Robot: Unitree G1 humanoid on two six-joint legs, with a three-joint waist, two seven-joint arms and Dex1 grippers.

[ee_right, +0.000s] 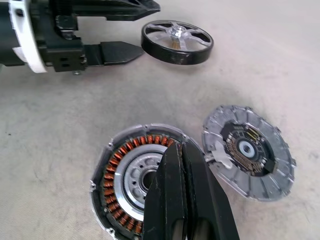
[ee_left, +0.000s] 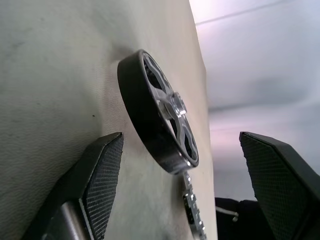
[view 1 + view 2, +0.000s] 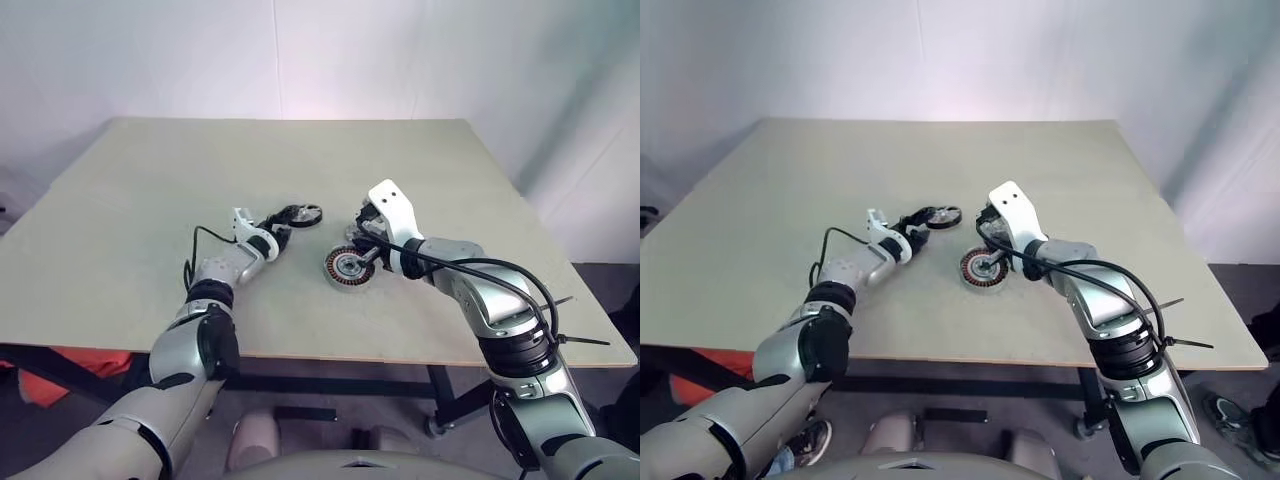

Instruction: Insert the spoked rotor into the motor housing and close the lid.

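Black-rimmed, with bright silver spokes, the spoked rotor (image 1: 177, 41) lies flat on the table (image 3: 120, 200), near the frame's centre in the left eye view and just left of the other parts. It is not yet in the motor housing (image 1: 131, 180), which sits open below and right of it, coppery windings ringing a silver middle. The lid (image 1: 248, 151), a ribbed grey disc with a dark centre, lies just beside the housing, uncovered and off. So, judging by how things lie, nothing is assembled: rotor to be picked up and seated, then the lid put on.

Left gripper (image 1: 122, 30) reaches in nearly level from the left, jaws standing wide on either side of the rotor's near edge, not closed on it; whether a finger (image 2: 102, 170) touches the rim I cannot tell. Right gripper (image 1: 182, 200) slants down from the right over the housing, jaws pressed together, holding nothing, tips above its rim.
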